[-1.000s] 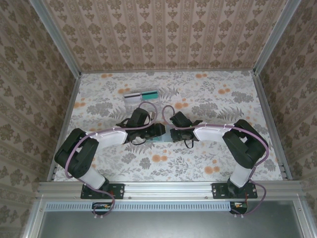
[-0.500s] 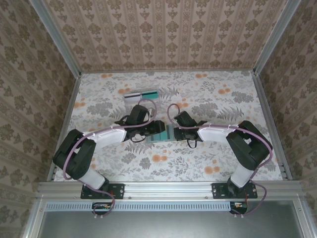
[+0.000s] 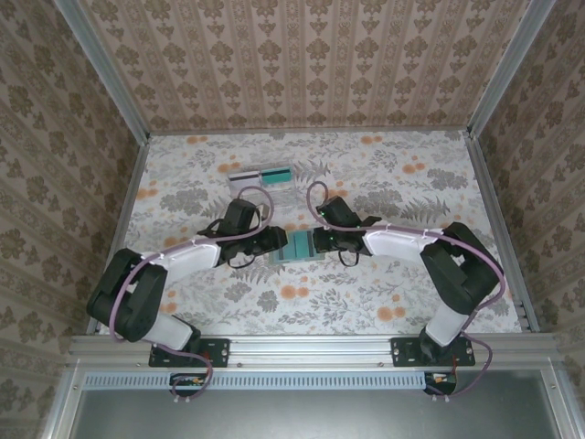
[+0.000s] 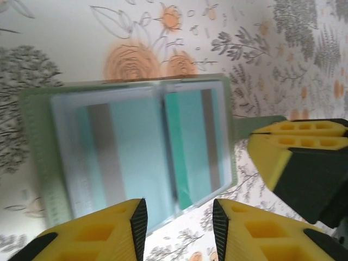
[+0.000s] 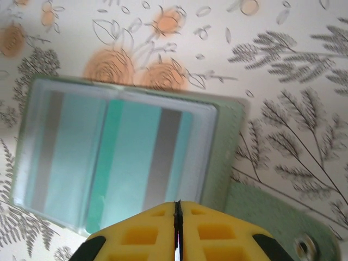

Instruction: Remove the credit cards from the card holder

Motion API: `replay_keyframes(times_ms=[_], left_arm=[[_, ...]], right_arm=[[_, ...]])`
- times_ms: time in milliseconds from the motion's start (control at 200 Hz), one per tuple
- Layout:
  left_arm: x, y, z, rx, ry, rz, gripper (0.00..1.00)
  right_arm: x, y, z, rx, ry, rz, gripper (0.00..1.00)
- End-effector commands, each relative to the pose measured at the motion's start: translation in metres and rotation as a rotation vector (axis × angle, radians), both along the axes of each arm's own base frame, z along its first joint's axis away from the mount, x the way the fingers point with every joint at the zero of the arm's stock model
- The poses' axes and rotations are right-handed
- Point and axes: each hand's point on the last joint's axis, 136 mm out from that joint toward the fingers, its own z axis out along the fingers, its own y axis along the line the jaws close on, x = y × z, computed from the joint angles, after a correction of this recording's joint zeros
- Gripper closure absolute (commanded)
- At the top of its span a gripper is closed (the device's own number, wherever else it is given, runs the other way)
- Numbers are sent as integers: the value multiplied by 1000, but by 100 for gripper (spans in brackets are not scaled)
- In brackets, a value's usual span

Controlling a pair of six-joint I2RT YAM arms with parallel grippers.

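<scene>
The green card holder (image 3: 294,247) lies open on the flowered table between my two grippers. Its clear pockets show teal credit cards (image 4: 130,147) with grey stripes, one in each half (image 5: 136,157). My left gripper (image 3: 273,241) is at the holder's left side. In the left wrist view it (image 4: 178,220) is open, with the holder's near corner just beyond the gap and nothing between the fingers. My right gripper (image 5: 177,205) is shut, its tips over the holder's edge by the right-hand pocket. Its yellow fingers (image 4: 296,145) also show in the left wrist view.
The holder's green strap with a metal snap (image 5: 283,231) trails toward the right arm. Behind the grippers, two flat cards (image 3: 262,176), one grey-striped and one teal, lie side by side. Patterned walls and metal rails (image 3: 494,219) bound the table.
My left gripper has drawn back to the left off the holder and narrowed. The right gripper has risen a little. More of the open holder now shows between them.
</scene>
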Motion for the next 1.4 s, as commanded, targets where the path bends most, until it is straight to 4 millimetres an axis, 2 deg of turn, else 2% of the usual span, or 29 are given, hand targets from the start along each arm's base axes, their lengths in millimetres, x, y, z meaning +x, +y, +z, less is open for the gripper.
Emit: replay_keyframes(times_ms=[0,130,270,470,755,935,1350,1390], left_arm=[[0,-19,2,-43,11,-18,65],[0,-30,-10,-34,52,-22,67],[0,-30,-21,-16,88,-4,67],[-1,-35,-23,-7,91,-15,67],[-2,-35,-35,18,125,-5,67],[-4,-27,-39,87,143,10,67],[-5,-39,-39,66,145,-5,68],[-5,-39,-37,62,142,-4,72]], right_arm=[[-1,9,-8,4,33,21,89],[-1,8,-19,-19,53,26,90],[-3,8,-28,-26,69,33,91],[-7,11,-35,-26,85,46,91],[-10,15,-34,-14,86,51,91],[-13,13,-34,-12,86,47,91],[-16,12,-33,-7,84,44,91],[-16,12,-33,-9,83,44,91]])
